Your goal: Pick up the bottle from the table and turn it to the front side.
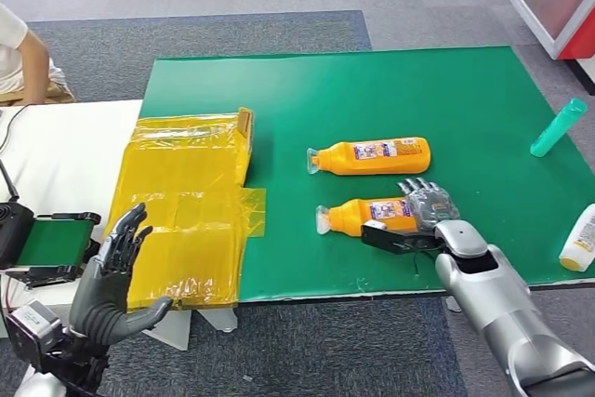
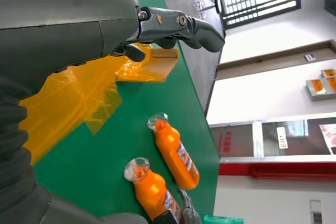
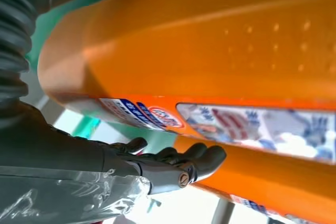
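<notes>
Bottle: near orange bottle [image 1: 364,216] lies flat, long axis across counter [image 1: 456,90], cap toward robot's left | right hand [image 1: 421,216] open at its base end | left hand [image 1: 115,271] spread, holding nothing, well apart

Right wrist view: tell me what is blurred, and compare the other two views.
Right wrist view: the near orange bottle is so close that its label is soft. Head view: sharp, evenly lit, with glare on the yellow film. Left wrist view: mostly sharp; bright walls behind.
</notes>
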You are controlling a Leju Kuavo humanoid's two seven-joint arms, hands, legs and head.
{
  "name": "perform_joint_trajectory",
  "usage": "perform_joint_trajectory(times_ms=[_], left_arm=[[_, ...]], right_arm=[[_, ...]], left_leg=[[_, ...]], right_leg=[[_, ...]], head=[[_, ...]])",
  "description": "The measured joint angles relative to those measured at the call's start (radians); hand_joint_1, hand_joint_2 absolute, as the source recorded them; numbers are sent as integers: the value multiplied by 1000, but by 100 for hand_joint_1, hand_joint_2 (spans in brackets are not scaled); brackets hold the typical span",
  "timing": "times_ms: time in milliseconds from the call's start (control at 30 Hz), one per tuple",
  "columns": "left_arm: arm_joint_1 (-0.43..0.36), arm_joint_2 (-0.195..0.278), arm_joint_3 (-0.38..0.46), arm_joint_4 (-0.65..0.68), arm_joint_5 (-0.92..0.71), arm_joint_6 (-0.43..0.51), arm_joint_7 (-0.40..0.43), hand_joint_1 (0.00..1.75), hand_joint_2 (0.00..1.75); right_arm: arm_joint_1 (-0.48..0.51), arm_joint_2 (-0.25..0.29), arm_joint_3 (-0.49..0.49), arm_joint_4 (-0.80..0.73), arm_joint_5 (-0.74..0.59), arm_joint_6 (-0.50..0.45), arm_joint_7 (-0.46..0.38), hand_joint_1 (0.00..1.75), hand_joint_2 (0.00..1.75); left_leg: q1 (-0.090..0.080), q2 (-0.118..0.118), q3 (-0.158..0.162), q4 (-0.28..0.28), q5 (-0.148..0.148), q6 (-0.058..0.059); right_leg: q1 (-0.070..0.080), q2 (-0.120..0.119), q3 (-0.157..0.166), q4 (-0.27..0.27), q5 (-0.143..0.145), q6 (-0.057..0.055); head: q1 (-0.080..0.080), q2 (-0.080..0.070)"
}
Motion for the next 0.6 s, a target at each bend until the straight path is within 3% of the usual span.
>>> perform_joint_trajectory(times_ms=[100,167,233,300,600], left_arm=[[1,1,-1,-7,0,1,-15,0,175],[2,1,-1,-14,0,2,-21,0,175],[2,2,-1,-19,0,2,-23,0,175],[4,3,-1,-21,0,1,-24,0,175],[8,3,-1,-26,7,0,-34,0,175]], right_arm=[[-42,-3,36,53,23,35,-18,0,175],[-67,-4,54,89,22,53,-27,74,175],[-90,-4,67,121,18,71,-35,161,175],[-103,-4,76,145,14,88,-41,175,175],[-148,-4,94,198,-28,129,-73,175,175]], left_leg=[[0,0,2,0,0,0],[0,0,4,0,0,0],[0,0,6,0,0,0],[0,0,7,0,0,1],[0,0,7,0,2,1]], right_leg=[[0,0,2,0,0,0],[0,0,4,0,0,0],[0,0,6,0,0,0],[0,0,7,0,0,0],[0,0,8,0,1,0]], head=[[0,0],[0,0],[0,0],[0,0],[0,0]])
